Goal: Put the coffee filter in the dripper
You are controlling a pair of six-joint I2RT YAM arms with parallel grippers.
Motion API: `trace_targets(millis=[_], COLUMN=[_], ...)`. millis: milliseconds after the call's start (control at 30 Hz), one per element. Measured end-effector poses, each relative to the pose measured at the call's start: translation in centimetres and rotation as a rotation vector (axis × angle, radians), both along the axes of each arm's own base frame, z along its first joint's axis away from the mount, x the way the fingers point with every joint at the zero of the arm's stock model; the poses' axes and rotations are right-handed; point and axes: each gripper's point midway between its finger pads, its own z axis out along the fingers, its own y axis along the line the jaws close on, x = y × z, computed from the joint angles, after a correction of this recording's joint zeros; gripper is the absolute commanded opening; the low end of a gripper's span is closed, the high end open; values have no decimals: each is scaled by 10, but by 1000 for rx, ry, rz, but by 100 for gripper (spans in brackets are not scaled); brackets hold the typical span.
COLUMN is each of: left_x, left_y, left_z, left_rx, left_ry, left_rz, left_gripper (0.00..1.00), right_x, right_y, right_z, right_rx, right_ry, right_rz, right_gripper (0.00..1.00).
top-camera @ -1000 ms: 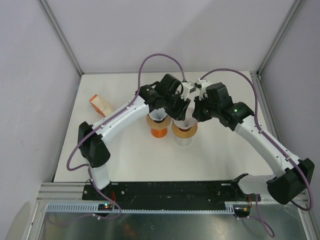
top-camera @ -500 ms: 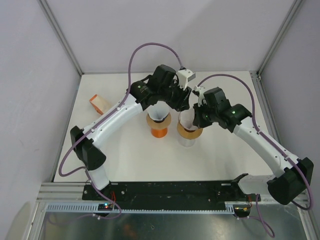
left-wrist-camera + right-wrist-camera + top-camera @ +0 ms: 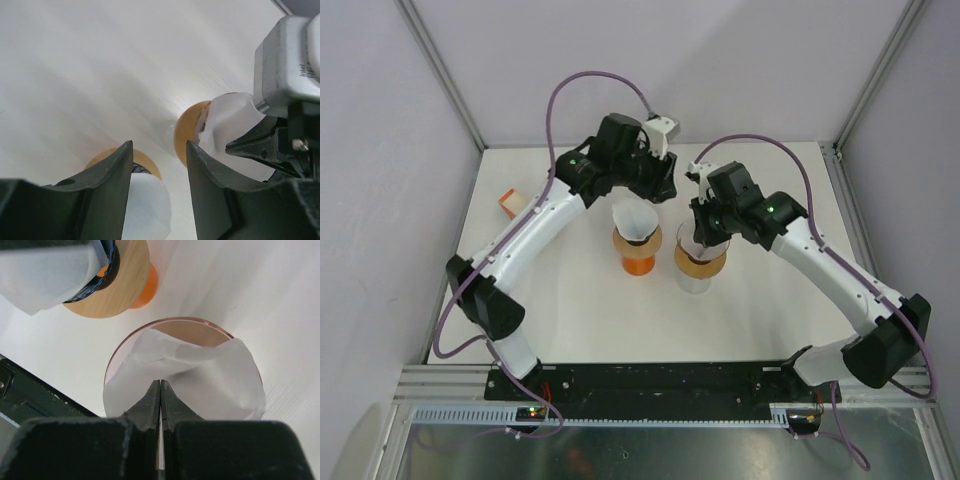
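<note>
Pinching the coffee filter (in dripper) is the right end effector.

Item one: a white paper coffee filter, creased and folded inward, sits in the mouth of a translucent pinkish dripper, its edges rising above the rim. Whether it is fully seated cannot be confirmed. Item two: just beside it, a second filter stands upright as a cone in an orange dripper.

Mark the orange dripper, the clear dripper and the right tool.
orange dripper (image 3: 638,264): top view, its orange base.
clear dripper (image 3: 701,266): top view, its wooden collar.
right tool (image 3: 160,389): right wrist view, between its shut tips.
</note>
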Motion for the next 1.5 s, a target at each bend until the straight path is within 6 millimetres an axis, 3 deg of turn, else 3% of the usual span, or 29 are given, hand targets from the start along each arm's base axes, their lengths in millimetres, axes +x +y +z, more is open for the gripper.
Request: trace_targets(millis=[167, 367, 633, 967, 1200, 1500], left_x=[11, 18, 16, 16, 15, 13], left_y=[29, 55, 55, 56, 55, 53], left_z=[21, 42, 38, 39, 39, 39], left_rx=[-29, -60, -64, -72, -75, -86], left_ry=[-37, -74, -60, -54, -52, -42], left_rz=[62, 114, 103, 96, 92, 82], left_gripper=[53, 54, 54, 54, 54, 54], right_x=[4, -1, -2, -1, -1, 2], right_y=[0, -3, 3, 1, 2, 5], right_z=[-2, -20, -57, -72, -66, -14], right_rx=[-57, -162, -272, -296, -282, -179], right_ry=[36, 116, 208, 222, 205, 83], right_rz=[-13, -20, 3, -3, -2, -8], right_gripper=[0, 0, 0, 0, 0, 0])
